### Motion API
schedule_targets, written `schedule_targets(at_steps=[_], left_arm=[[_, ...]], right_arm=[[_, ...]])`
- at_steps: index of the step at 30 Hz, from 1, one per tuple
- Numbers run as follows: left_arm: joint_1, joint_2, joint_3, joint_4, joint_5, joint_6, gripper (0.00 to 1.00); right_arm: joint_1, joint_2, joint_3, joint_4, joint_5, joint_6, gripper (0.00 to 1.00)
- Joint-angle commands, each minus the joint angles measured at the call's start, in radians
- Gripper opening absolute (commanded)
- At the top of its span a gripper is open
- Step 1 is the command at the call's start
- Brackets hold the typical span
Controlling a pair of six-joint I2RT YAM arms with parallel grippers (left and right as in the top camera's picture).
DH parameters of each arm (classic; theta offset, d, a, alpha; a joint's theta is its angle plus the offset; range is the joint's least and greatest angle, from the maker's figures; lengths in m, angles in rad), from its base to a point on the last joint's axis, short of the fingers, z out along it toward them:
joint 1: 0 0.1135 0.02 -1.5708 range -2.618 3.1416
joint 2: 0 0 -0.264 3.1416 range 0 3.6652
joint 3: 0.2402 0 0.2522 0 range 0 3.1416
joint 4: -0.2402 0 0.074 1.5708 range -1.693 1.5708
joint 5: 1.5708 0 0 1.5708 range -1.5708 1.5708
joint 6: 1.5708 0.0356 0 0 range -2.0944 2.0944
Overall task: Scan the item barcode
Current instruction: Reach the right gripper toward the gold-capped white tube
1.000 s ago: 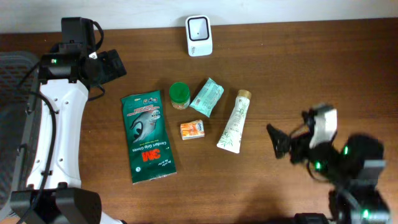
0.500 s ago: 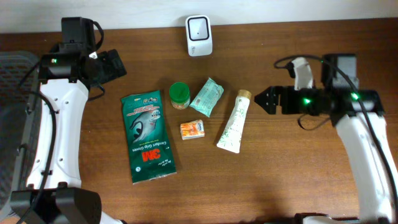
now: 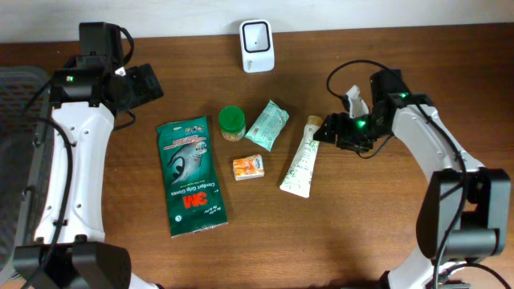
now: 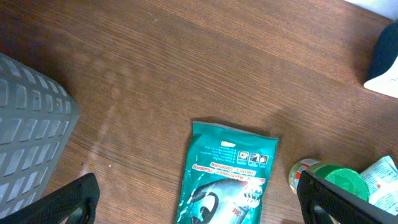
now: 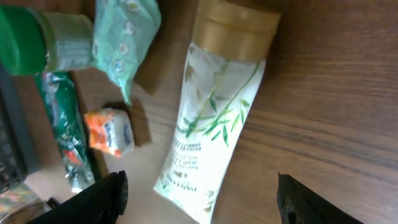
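A white barcode scanner (image 3: 257,46) stands at the table's far edge. Below it lie the items: a white tube with a gold cap (image 3: 303,156), a teal packet (image 3: 267,124), a green-lidded jar (image 3: 231,123), a small orange box (image 3: 248,167) and a green 3M pack (image 3: 191,177). My right gripper (image 3: 325,132) hovers open by the tube's cap. In the right wrist view the tube (image 5: 214,124) lies between its spread jaws (image 5: 199,205), untouched. My left gripper (image 3: 148,84) is open at the far left, above the 3M pack (image 4: 227,177), holding nothing (image 4: 199,202).
A grey ribbed basket (image 3: 16,120) sits at the table's left edge, also in the left wrist view as the basket (image 4: 31,143). A black cable (image 3: 341,72) loops from the right arm over the wood behind the tube.
The right arm has swung from the near right corner up and leftward, ending beside the tube's cap. The left arm and all items have stayed put.
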Motion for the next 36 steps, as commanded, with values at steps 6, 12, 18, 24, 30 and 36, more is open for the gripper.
schedule_targets(at_steps=[6, 12, 18, 24, 30, 36], left_arm=[[0.003, -0.002, 0.010, 0.002, 0.003, 0.016, 0.99], [0.003, -0.002, 0.010, 0.002, 0.003, 0.016, 0.99], [0.003, -0.002, 0.010, 0.002, 0.003, 0.016, 0.99], [0.003, -0.002, 0.010, 0.002, 0.003, 0.016, 0.99], [0.003, -0.002, 0.010, 0.002, 0.003, 0.016, 0.99], [0.003, -0.002, 0.010, 0.002, 0.003, 0.016, 0.99]], right_arm=[[0.128, 0.007, 0.016, 0.088, 0.278, 0.192, 0.73], [0.178, 0.015, 0.015, 0.079, 0.331, 0.263, 0.74], [0.178, 0.018, 0.012, 0.047, 0.321, 0.262, 0.73], [0.178, 0.018, -0.012, 0.043, 0.303, 0.259, 0.67], [0.183, 0.018, -0.028, 0.048, 0.304, 0.259, 0.44], [0.201, 0.018, -0.028, 0.063, 0.305, 0.259, 0.07]])
